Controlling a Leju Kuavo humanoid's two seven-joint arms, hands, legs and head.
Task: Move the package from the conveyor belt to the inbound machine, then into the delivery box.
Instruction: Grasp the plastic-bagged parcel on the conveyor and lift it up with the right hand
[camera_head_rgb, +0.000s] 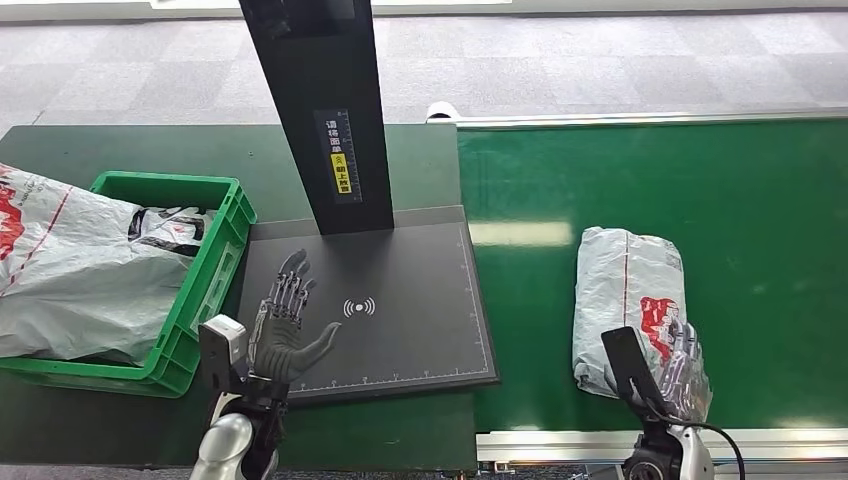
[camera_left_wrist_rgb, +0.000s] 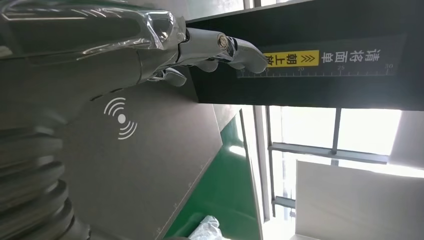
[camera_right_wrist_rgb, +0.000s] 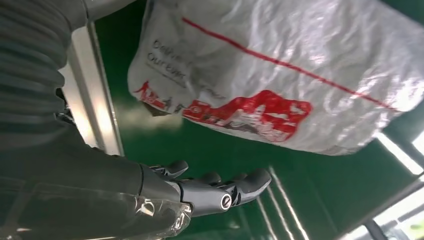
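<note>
One package lies lengthwise across the conveyor belt.

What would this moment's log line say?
package: on conveyor belt | right hand: open, beside package | left hand: open, over inbound machine

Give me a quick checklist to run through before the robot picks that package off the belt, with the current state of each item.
1. Package lying flat on the green conveyor belt, within reach: ok.
2. Right robot hand empty, fingers apart, at the package's near end: ok. Whether it touches the bag: cannot tell.
3. Grip closed on the package: not ok, not yet done.
4. Scan pad of the inbound machine free to take the package: not ok, the left robot hand hovers open over it.
5. Room in the green delivery box: cannot tell; a large bag already fills much of it.
6. Belt stopped: cannot tell.
</note>
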